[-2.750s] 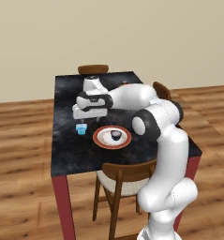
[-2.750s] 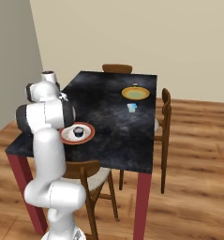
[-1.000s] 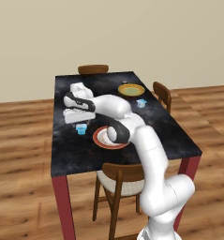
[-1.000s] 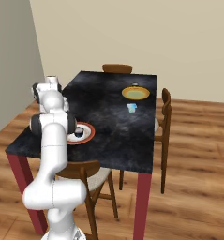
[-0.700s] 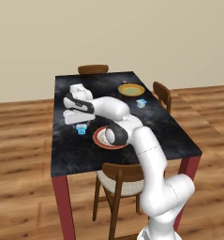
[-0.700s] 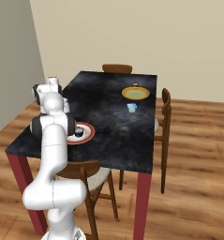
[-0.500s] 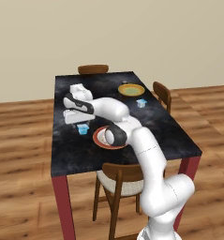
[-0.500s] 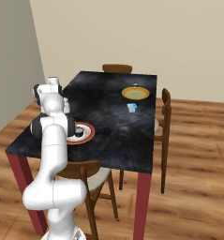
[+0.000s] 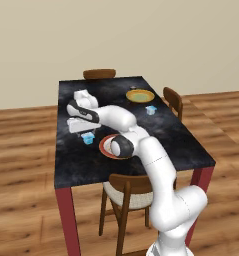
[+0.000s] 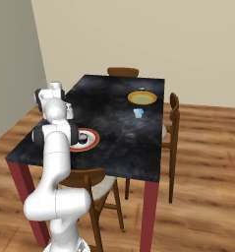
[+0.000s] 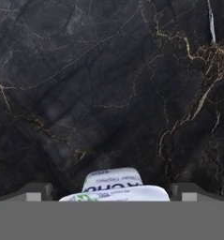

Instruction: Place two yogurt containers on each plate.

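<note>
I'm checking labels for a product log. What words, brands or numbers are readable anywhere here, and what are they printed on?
Yogurt cup between the fingertips, hand view: dark print on its white top, too blurred to read; maybe "100" on the lower line.
Other yogurt cup, plates: no readable text.

Dining room: table, chairs

Even, soft light is filling the room, leaving the beige wall and wooden floor bright without glare. The dark marbled table is taking only a faint sheen, and shadows under it are lying pale and diffuse. Both base views are staying a little soft edge to edge; the hand view is looking slightly soft and blocky up close.
</note>
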You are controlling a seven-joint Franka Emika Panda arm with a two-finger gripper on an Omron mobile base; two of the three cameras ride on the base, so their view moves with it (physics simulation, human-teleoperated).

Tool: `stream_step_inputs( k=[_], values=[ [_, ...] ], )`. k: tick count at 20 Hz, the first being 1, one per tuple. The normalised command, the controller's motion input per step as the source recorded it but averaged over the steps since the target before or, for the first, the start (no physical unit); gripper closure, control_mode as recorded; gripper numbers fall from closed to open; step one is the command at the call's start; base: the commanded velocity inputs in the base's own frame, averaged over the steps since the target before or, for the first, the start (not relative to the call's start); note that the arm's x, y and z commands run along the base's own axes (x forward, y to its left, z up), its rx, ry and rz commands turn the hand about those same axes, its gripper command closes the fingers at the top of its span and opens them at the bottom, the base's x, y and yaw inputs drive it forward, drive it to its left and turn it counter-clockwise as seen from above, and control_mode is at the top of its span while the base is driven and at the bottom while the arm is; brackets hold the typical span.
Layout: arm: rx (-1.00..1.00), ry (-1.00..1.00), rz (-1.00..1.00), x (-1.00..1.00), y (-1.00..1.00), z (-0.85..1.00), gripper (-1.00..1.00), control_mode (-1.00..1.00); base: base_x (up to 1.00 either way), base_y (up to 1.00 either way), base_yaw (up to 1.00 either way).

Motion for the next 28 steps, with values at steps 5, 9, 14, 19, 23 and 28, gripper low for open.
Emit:
stream_step_inputs(
  k=[5, 9, 14, 19, 23, 28],
  values=[
    [0.0, 0.0, 0.0, -0.09, 0.0, -0.07, -1.0, -1.0, 0.0, 0.0, 0.0],
    [0.0, 0.0, 0.0, -0.18, -0.06, -0.12, -1.0, -1.0, 0.0, 0.0, 0.0],
    [0.0, 0.0, 0.0, -0.08, -0.1, -0.11, -1.0, -1.0, 0.0, 0.0, 0.0],
    [0.0, 0.0, 0.0, -0.11, -0.05, -0.07, 1.0, -1.0, 0.0, 0.0, 0.0],
    [0.03, 0.0, 0.0, -0.15, -0.02, 0.0, 1.0, -1.0, 0.0, 0.0, 0.0],
    [0.06, 0.0, 0.0, -0.36, -0.21, 0.12, 1.0, -1.0, 0.0, 0.0, 0.0]
  ],
)
